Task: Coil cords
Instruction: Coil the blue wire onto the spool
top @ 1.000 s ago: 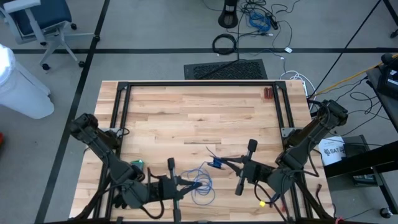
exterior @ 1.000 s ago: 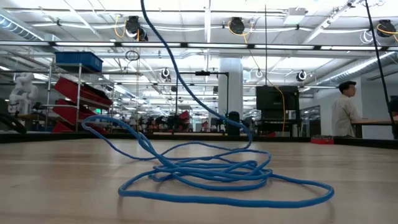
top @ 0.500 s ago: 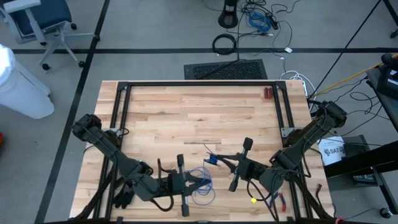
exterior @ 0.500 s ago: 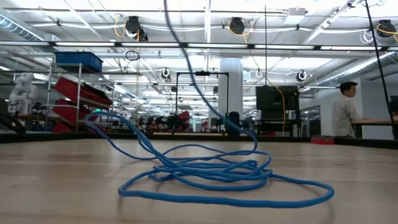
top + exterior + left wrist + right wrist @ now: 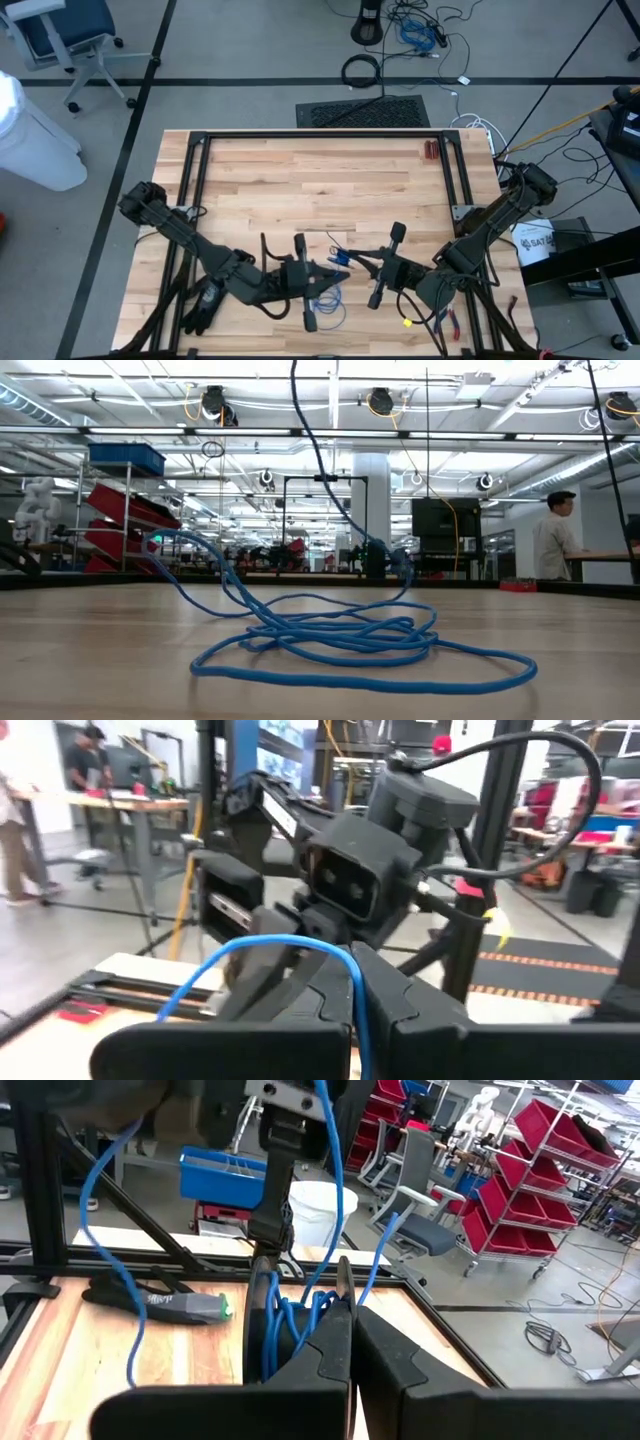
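Overhead, the blue cord [image 5: 325, 292] lies in loose loops at about 6 o'clock on the wooden table [image 5: 300, 185]. The left gripper [image 5: 327, 276] sits at the pile's 12 o'clock edge, its jaws pinched shut on a strand. The right gripper [image 5: 352, 257] is at the pile's 2 o'clock, closed on the cord's end. A black glove [image 5: 203, 305] lies at 8 o'clock.

From table height, the cord [image 5: 350, 645] spreads flat, with one strand rising up and to the left.

Through the left wrist, the cord [image 5: 300, 952] arches between closed fingers [image 5: 410, 1010].

Through the right wrist, strands [image 5: 300, 1305] hang beyond shut fingers [image 5: 335, 1345].
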Available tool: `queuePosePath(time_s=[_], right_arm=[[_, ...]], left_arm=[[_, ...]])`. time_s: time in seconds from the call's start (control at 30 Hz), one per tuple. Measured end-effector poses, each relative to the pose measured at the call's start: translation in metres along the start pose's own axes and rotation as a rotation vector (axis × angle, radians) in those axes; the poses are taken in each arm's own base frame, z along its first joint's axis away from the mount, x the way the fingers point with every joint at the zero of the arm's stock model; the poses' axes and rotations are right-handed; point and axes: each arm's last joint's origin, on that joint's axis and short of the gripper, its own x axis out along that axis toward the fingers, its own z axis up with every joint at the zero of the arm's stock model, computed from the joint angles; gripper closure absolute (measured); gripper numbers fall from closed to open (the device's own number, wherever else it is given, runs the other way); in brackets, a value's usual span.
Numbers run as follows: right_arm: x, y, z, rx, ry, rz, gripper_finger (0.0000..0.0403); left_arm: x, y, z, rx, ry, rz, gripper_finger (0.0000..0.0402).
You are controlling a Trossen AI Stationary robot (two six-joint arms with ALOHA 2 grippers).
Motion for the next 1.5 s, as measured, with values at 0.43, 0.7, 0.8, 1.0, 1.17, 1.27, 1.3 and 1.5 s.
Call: queuePosePath(time_s=[0.43,0.7,0.8,1.0,1.17,1.27,1.3,1.5], right_arm=[[0.001,-0.001,0.0,0.007,0.001,-0.006,0.0403],[0.001,-0.001,0.0,0.001,0.001,-0.007,0.0403],[0.001,-0.001,0.0,0.001,0.001,-0.007,0.0403],[0.001,-0.001,0.0,-0.001,0.001,-0.007,0.0403],[0.001,-0.001,0.0,-0.02,0.001,-0.006,0.0403],[-0.002,-0.001,0.001,-0.025,-0.002,0.0,0.0403],[-0.003,-0.001,0.001,-0.023,-0.004,0.004,0.0403],[-0.011,-0.002,0.005,-0.026,-0.014,0.024,0.0403]], left_arm=[[0.021,-0.019,-0.043,0.012,0.009,-0.133,0.039],[0.026,-0.022,-0.058,0.059,0.031,-0.158,0.0352],[0.028,-0.025,-0.066,0.067,0.05,-0.165,0.0314],[0.031,-0.029,-0.081,0.053,0.078,-0.168,0.0259],[0.029,-0.036,-0.09,0.061,0.096,-0.18,0.0251],[0.026,-0.041,-0.096,0.086,0.116,-0.203,0.025],[0.024,-0.043,-0.097,0.092,0.119,-0.209,0.025],[0.016,-0.052,-0.097,0.107,0.115,-0.237,0.025]])
